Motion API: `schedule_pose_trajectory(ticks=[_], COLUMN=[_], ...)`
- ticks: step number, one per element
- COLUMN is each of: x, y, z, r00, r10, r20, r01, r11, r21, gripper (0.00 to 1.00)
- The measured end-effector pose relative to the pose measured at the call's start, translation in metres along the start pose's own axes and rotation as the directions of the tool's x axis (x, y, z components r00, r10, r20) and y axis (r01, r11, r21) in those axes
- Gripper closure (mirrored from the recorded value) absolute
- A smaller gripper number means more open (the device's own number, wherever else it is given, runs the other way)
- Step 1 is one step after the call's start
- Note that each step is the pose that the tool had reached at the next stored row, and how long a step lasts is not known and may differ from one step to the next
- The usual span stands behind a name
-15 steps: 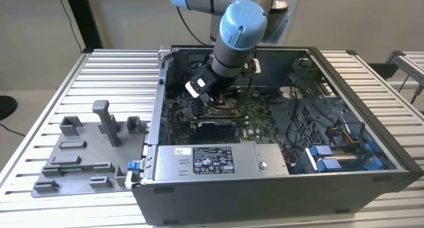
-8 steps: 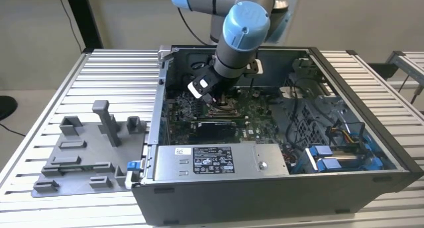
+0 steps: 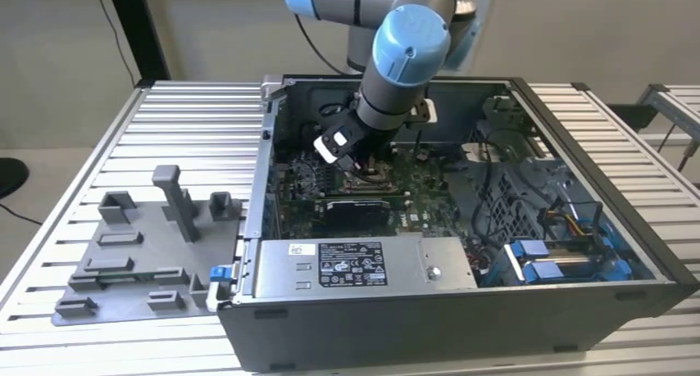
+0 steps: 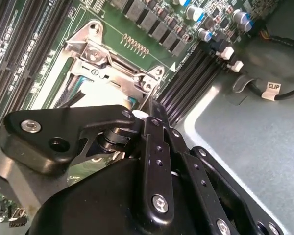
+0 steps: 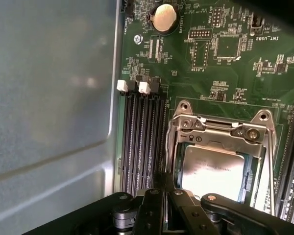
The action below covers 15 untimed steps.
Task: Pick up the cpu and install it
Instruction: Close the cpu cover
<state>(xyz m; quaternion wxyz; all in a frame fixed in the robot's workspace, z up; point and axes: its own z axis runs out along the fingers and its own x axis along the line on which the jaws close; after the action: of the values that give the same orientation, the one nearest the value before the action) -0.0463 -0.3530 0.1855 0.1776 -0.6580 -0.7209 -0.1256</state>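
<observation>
Tabletop computer case (image 3: 438, 323), cpu (image 5: 213, 169) in socket (image 5: 219, 128)

**Arm reaches into the open case**

The arm (image 3: 399, 65), grey with blue joint caps, reaches down into the open case (image 3: 438, 327), which lies on a slatted metal table (image 3: 164, 130). Its gripper (image 3: 359, 165) hangs low over the green board (image 3: 421, 179), at the metal socket (image 3: 372, 179). Nearer the camera than the board sits a silver box (image 3: 366, 265) with a white label. Blue brackets (image 3: 542, 257) sit in the case's end at the exterior view's right. On the table at the exterior view's left stands a grey fixture (image 3: 137, 257) with upright posts.
</observation>
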Motion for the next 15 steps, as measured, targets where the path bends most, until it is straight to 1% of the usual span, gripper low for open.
schedule_pose_trajectory(ticks=[8, 15], x=[-0.0013, -0.0019], y=[0.0053, 0.0095], z=[0.0013, 0.0015], r00=[1.0000, 1.0000], r10=[0.000, 0.001], r20=[0.0003, -0.0014], r01=[0.000, -0.001], r11=[1.0000, 1.0000], r21=[0.0002, 0.0036], gripper=[1.00, 1.00])
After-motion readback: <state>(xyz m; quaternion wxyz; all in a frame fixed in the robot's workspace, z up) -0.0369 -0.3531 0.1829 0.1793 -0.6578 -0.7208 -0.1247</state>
